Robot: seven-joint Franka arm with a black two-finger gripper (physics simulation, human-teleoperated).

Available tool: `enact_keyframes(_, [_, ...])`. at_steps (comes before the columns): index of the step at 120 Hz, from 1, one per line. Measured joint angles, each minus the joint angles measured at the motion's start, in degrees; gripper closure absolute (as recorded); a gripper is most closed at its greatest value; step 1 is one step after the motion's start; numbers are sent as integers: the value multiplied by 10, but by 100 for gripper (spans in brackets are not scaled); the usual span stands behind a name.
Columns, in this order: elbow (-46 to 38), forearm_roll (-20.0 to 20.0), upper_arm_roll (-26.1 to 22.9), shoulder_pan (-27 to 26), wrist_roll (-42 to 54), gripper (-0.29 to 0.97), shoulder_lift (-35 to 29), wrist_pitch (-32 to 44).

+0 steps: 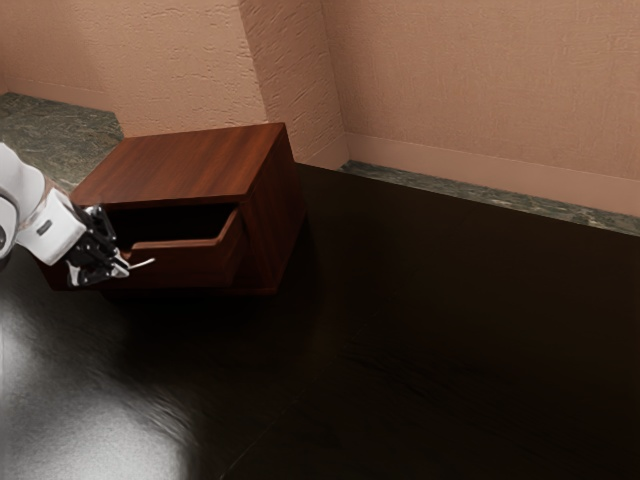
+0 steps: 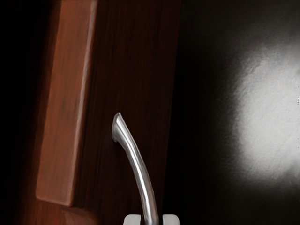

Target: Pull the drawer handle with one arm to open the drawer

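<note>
A dark wooden cabinet stands on a tabletop, and its drawer is slid partway out, leaving a dark gap above the drawer front. A curved silver handle juts from that front. My black gripper sits at the handle from the exterior view's left, shut on it. In the wrist view the handle arcs away from the drawer front and runs down between my two pale finger pads, which press it from both sides.
The glossy dark tabletop spreads wide toward the exterior view's right and front. Pinkish walls with a matching skirting rise behind the cabinet. A bright glare lies on the tabletop at the lower left.
</note>
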Motion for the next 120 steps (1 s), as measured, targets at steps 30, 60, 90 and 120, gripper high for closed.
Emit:
enact_keyframes(30, [-30,9,0,1,-1,73,-33,-2])
enact_keyframes(60, [-51,24,-2,1,-6,73,-59,-9])
enact_keyframes(90, [-74,38,-3,3,-13,72,-96,-22])
enact_keyframes(120, [-2,110,-76,3,-46,56,-222,-136])
